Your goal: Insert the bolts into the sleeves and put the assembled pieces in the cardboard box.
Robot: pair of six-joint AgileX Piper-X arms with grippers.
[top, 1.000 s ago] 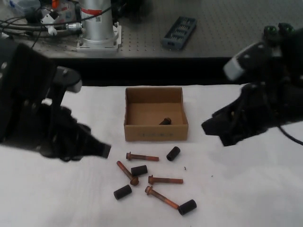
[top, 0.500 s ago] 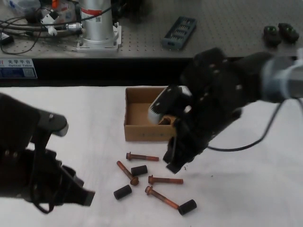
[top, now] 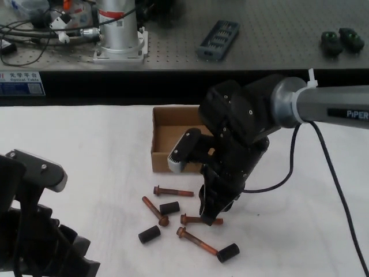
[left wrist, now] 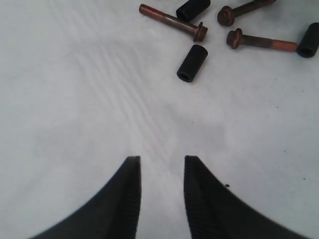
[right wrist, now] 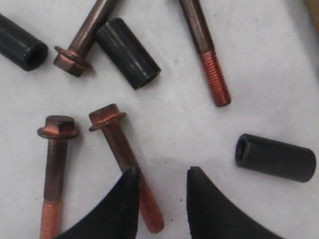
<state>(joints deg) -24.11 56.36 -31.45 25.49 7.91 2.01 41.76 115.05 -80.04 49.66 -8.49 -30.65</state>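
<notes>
A white cloth covers the bench, and the cardboard box stands on it just behind the right gripper, which hangs low over the scattered parts. Its fingers are a narrow way apart with nothing between them. A bolt lies at a slant just in front of it, its threaded end passing under one finger. A second bolt lies just beside the first, on the outer side of that same finger. A loose sleeve sits off to the other finger's side, near but apart, and another sleeve lies further ahead.

The left gripper is well above bare cloth, its fingers narrowly apart and empty, with a third sleeve ahead of it.

The main risk, as I judge it, is the right gripper's line. The gap sits to one side of the shank rather than astride it, so a straight descent would likely land a finger on the bolt and press it or roll it away. The narrow opening leaves little margin. The second bolt is close enough to be nudged or pinched along with the first. Closing this low could also gather a fold of cloth. A hold on the threaded end would cover the very part that must enter a sleeve, and the round sleeves look ready to roll at a light knock
</notes>
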